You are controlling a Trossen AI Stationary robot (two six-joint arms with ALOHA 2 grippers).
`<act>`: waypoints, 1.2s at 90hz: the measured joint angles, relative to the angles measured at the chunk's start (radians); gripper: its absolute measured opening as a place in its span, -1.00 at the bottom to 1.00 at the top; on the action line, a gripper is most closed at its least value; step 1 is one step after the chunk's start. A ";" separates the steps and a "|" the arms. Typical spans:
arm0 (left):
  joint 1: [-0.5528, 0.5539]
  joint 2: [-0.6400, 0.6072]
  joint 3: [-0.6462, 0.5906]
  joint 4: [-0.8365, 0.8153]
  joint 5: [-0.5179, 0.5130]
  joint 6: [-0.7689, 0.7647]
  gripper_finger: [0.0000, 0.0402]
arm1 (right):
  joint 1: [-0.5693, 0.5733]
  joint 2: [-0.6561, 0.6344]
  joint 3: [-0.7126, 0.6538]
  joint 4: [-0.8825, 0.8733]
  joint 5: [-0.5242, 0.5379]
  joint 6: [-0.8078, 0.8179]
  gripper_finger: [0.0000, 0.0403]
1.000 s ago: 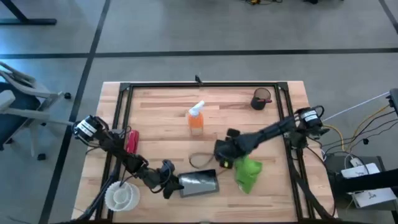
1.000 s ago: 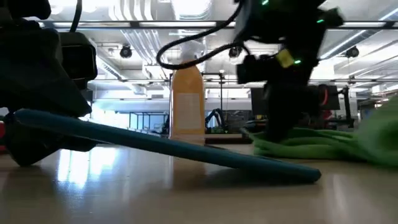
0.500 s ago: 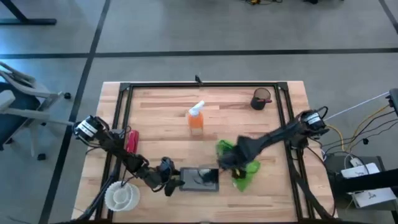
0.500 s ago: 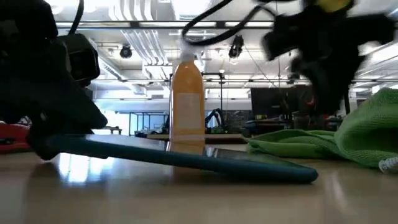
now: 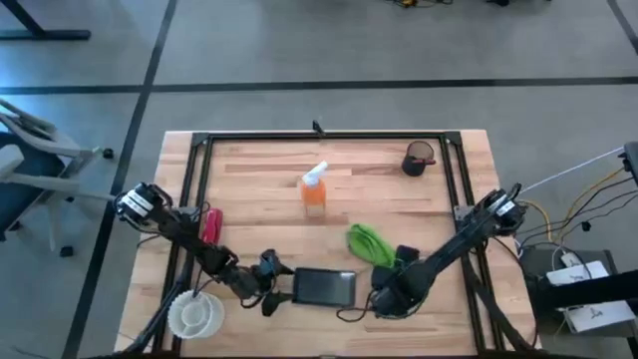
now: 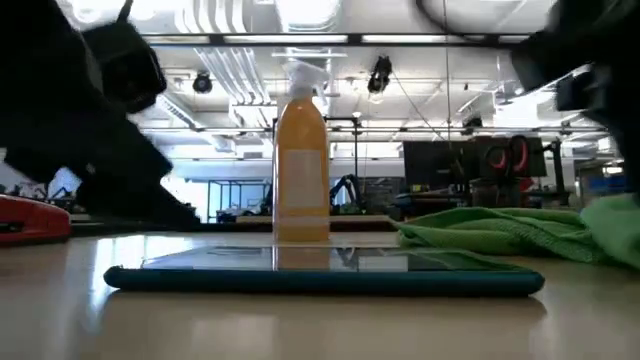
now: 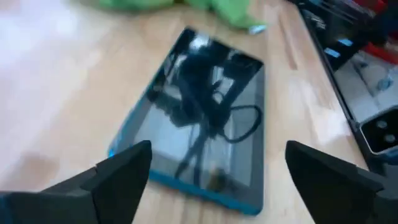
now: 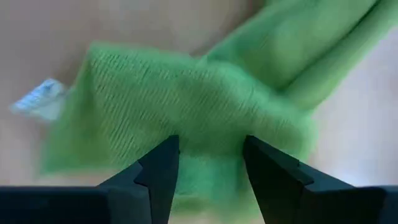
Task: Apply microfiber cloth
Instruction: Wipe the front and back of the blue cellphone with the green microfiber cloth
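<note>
The cloth (image 5: 370, 243) lies on the table (image 5: 259, 189) in the lower right part of the high view, stretched from the middle of the wood toward the lower right, where its end goes under the right gripper (image 5: 391, 296). In the right wrist view you see the cloth (image 8: 199, 106) directly in front of the two fingers (image 8: 163, 171), which stand a little apart with green fabric showing in the gap; whether they really pinch it you cannot tell from here. A small white label (image 8: 38, 99) sticks out at one corner of the cloth. Just left of the cloth in the high view the tablet (image 5: 323, 287) lies flat, and in the low view the tablet (image 6: 325, 272) rests level on the wood with the cloth (image 6: 500, 232) behind it on the right. The left gripper (image 5: 267, 289) is at the left edge of the tablet; in the left wrist view its fingers (image 7: 118, 171) are spread wide, with the tablet (image 7: 199, 118) between them but not touched. Farther up at the centre of the high view stands the bottle (image 5: 314, 188). A dark cup (image 5: 419, 159) is at the upper right, a red tool (image 5: 210, 224) at the left side and a white bowl (image 5: 194, 315) in the lower left corner.
</note>
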 joint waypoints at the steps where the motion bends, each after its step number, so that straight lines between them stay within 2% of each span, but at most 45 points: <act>1: 0.000 -0.007 0.000 0.000 0.000 0.009 0.79 | -0.010 0.002 -0.001 0.002 0.016 -0.012 -0.19; 10: -0.001 -0.071 0.000 -0.024 0.001 0.076 0.80 | -0.111 0.016 -0.005 0.078 0.116 -0.134 -0.21; 27: -0.002 -0.163 0.002 -0.105 0.001 0.100 0.75 | -0.331 0.058 -0.023 0.235 0.126 -0.378 -0.29; 39: -0.006 -0.173 0.002 -0.154 0.001 0.101 0.74 | -0.454 0.061 -0.022 0.272 0.216 -0.467 -0.34; 48: -0.006 -0.166 0.001 -0.175 0.002 0.101 0.73 | -0.534 0.049 -0.019 0.276 0.262 -0.515 -0.38; 64: -0.015 -0.132 0.000 -0.177 0.002 0.077 0.73 | -0.645 0.043 -0.058 0.155 0.232 -0.528 -0.44; 75: -0.022 -0.115 0.000 -0.175 0.003 0.071 0.73 | -0.656 0.029 -0.103 0.019 0.225 -0.484 -0.47; 83: -0.023 -0.108 -0.001 -0.174 0.003 0.071 0.73 | -0.637 0.004 -0.144 -0.017 0.192 -0.432 -0.49; 97: -0.023 -0.104 -0.001 -0.173 0.002 0.070 0.73 | -0.552 -0.044 -0.216 -0.015 0.027 -0.319 -0.52; 108: -0.023 -0.104 -0.001 -0.169 0.002 0.071 0.73 | -0.434 -0.056 -0.249 0.010 -0.067 -0.226 -0.54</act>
